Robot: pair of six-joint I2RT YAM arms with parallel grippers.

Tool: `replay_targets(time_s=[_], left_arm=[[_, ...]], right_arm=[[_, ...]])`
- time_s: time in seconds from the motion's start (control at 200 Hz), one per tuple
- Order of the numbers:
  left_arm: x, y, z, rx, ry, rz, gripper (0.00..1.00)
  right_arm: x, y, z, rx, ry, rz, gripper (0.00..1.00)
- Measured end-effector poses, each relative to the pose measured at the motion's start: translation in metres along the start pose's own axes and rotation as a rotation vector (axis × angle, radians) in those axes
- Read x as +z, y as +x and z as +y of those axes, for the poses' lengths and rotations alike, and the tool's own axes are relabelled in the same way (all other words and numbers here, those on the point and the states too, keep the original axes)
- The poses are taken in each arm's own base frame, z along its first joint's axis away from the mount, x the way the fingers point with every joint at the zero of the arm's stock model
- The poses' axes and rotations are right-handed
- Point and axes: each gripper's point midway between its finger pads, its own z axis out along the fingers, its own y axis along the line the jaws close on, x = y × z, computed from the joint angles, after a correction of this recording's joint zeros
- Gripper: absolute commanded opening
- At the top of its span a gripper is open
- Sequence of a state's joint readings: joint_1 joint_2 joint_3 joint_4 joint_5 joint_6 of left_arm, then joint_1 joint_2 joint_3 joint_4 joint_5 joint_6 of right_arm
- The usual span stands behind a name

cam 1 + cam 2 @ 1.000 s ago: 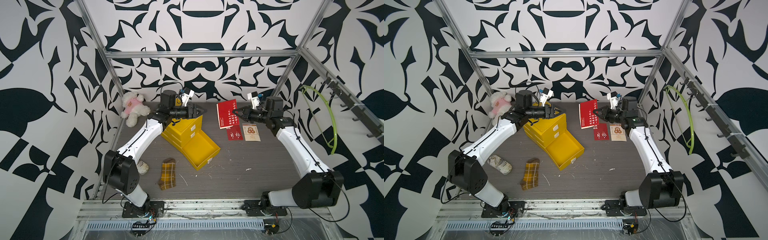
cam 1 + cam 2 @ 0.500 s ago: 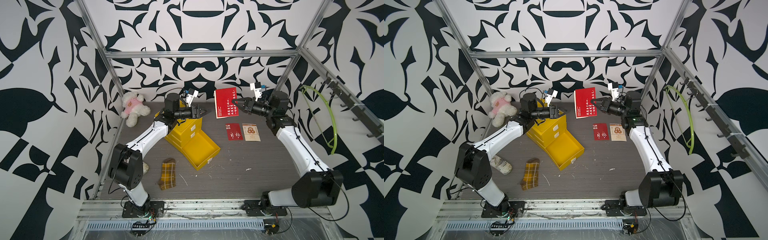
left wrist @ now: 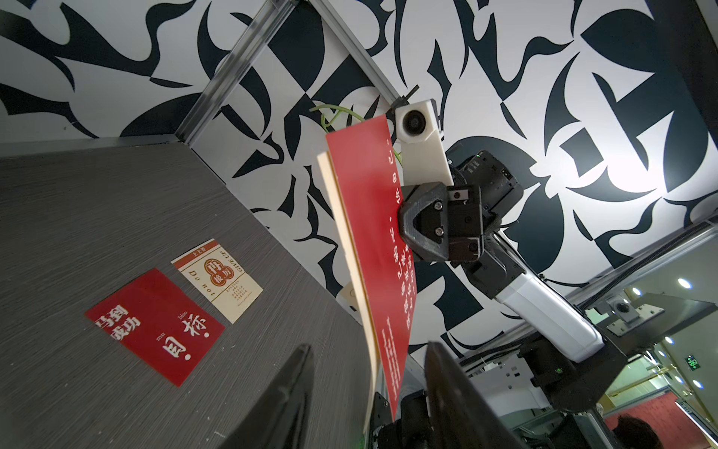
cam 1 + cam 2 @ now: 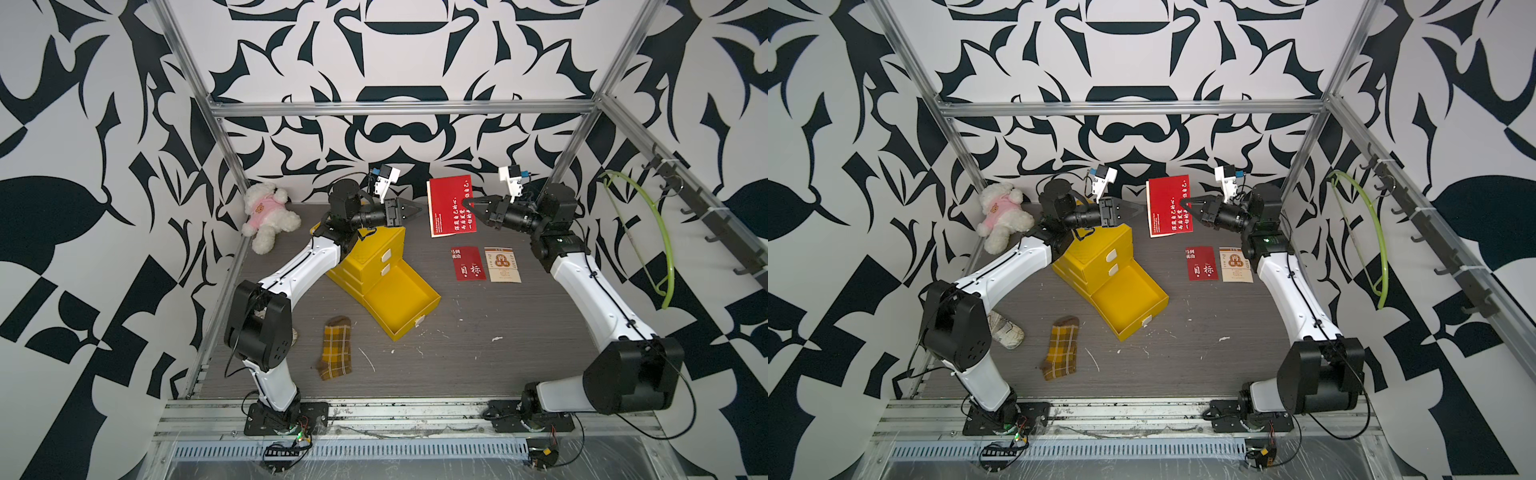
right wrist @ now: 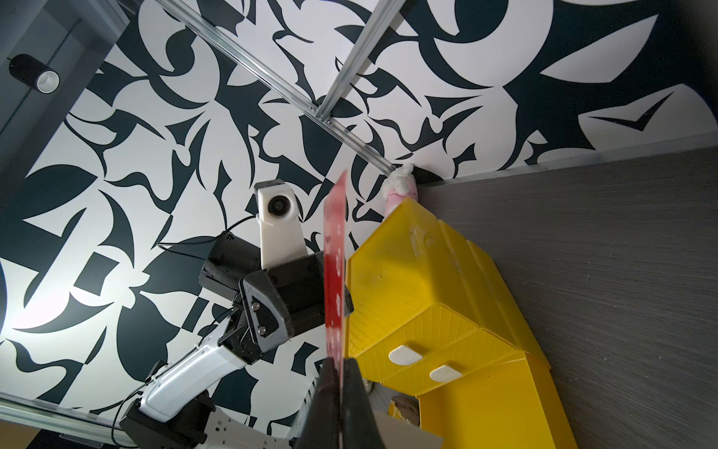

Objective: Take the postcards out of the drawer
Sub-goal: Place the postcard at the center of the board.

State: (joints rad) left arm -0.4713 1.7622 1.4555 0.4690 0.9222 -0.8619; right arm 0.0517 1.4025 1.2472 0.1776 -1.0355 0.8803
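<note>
Grey tabletop point(image 4: 478, 332): a plaid sock point(image 4: 334, 353) lies before the yellow drawer unit point(image 4: 378, 249), its bottom drawer point(image 4: 399, 299) pulled out. Right of the unit lie a red postcard point(image 4: 467, 264) and a cream postcard point(image 4: 503, 264). Farther back, the right gripper point(image 4: 466, 204) pinches two upright postcards point(image 4: 446, 199); the left gripper point(image 4: 415, 208) is half open at their edge.

table point(image 4: 478, 353) | on it: drawer unit point(image 4: 374, 255), red postcard point(image 4: 468, 263), cream postcard point(image 4: 502, 264), sock point(image 4: 336, 353), plush toy point(image 4: 266, 214), shoe point(image 4: 1005, 330)

Both arms reach toward far side, wrists level, grippers facing each other. Left gripper point(image 4: 413, 210) points right, jaws parted. Right gripper point(image 4: 466, 203) points left, jaws pinched on red postcard point(image 4: 446, 208).
</note>
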Motion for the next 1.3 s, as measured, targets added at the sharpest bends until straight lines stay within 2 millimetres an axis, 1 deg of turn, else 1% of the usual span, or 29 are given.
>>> replay_targets(time_s=[0.055,0.11,0.17,0.245,0.345,0.405,0.575,0.645,0.74,0.81,0.905,0.98,1.12,1.305], left_arm=[[0.003,-0.001,0.001,-0.003,0.004,0.002,0.49],[0.006,-0.002,0.003,-0.006,0.008,0.004,0.44],[0.008,-0.002,0.002,-0.008,0.011,0.005,0.43],[0.009,-0.002,0.000,-0.009,0.016,0.007,0.42],[0.011,-0.005,-0.003,-0.003,0.025,0.005,0.36],[0.013,-0.007,-0.005,0.004,0.031,0.002,0.34],[0.013,-0.008,-0.007,0.006,0.036,0.002,0.22],[0.013,-0.008,-0.007,0.003,0.035,0.002,0.16],[0.014,-0.008,-0.007,0.006,0.036,0.003,0.15],[0.014,-0.008,-0.007,0.005,0.036,0.003,0.11],[0.014,-0.007,-0.007,0.004,0.036,0.003,0.09],[0.015,-0.007,-0.007,0.003,0.036,0.004,0.00],[0.018,-0.010,-0.006,0.006,0.039,0.005,0.00],[0.019,-0.008,-0.003,-0.007,0.026,0.010,0.00]], right_arm=[[0.000,0.000,0.000,0.001,0.000,0.000,0.00],[0.000,0.000,0.000,0.001,-0.001,0.000,0.00],[0.000,0.000,-0.001,0.002,-0.002,0.000,0.00],[0.000,0.001,-0.001,0.004,-0.001,0.001,0.00],[0.000,0.001,-0.001,0.004,-0.002,0.002,0.00],[0.000,0.001,-0.001,0.005,-0.002,0.002,0.00],[0.000,0.002,-0.001,0.005,-0.003,0.004,0.00],[0.000,0.002,-0.001,0.005,-0.004,0.004,0.00],[0.000,0.002,-0.001,0.006,-0.005,0.006,0.00],[0.000,0.002,0.000,0.007,-0.006,0.006,0.00],[0.000,0.002,-0.001,0.007,-0.006,0.006,0.00],[0.000,0.002,-0.001,0.007,-0.005,0.006,0.00],[-0.001,0.000,-0.001,0.004,-0.003,-0.001,0.00],[-0.001,0.000,-0.001,0.001,-0.003,-0.002,0.00]])
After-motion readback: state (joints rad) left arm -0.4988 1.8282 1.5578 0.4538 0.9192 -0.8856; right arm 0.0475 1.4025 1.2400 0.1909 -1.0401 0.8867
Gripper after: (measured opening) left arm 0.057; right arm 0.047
